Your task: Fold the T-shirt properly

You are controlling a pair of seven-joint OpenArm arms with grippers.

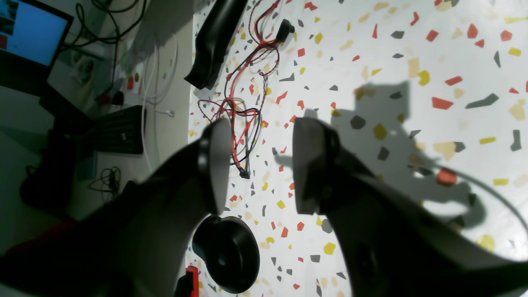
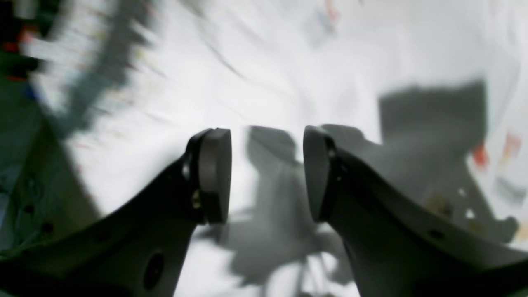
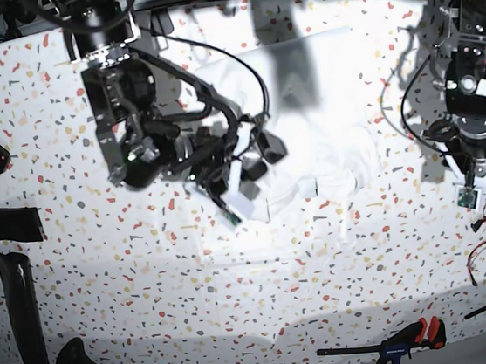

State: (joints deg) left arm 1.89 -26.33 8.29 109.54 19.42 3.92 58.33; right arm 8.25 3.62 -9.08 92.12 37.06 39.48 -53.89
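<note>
Cloth lies bunched near the middle of the terrazzo table, toward the far side: this is the T-shirt, white and wrinkled, not yet in a neat fold.

Over its left part hangs the right gripper, jaws parted with nothing between them. It seems placed there to reach an edge of the shirt. The right wrist view is blurred, so I cannot tell which edge lies below the fingertips, only white fabric and the shadow.

At the right side of the table the left gripper stands well apart from the shirt, open and empty, above bare table and a bundle of red and black wires. Probably it waits there out of the way.

Bright light washes out the shirt, so sleeves and collar are hard to separate.
</note>
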